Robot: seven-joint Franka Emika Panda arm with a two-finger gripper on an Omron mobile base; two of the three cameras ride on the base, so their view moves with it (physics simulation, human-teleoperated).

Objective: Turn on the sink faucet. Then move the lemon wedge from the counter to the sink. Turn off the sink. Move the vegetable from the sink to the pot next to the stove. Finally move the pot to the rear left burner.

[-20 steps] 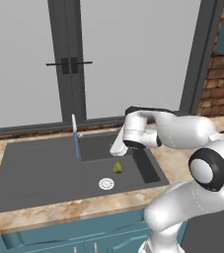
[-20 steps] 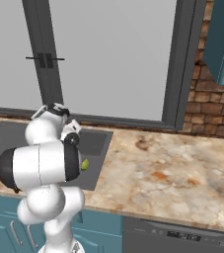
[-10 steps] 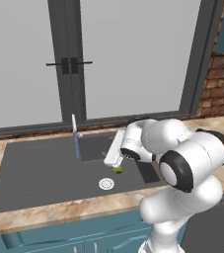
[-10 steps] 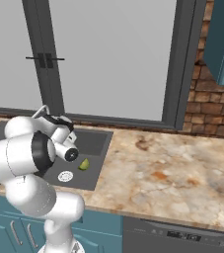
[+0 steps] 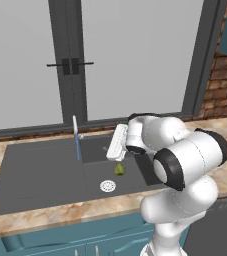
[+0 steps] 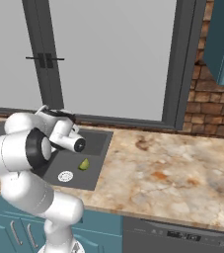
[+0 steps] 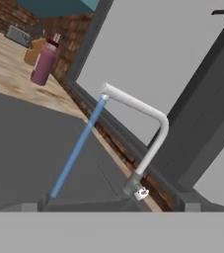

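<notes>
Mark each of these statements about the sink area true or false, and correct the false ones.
1. Water is running from the faucet. True: a blue stream falls from the spout.
2. The lemon wedge lies on the counter. False: it lies in the sink, near the drain.
3. The gripper is clamped on the lemon wedge. False: it is open, above the wedge.
4. A reddish bottle stands on the counter. True.
</notes>
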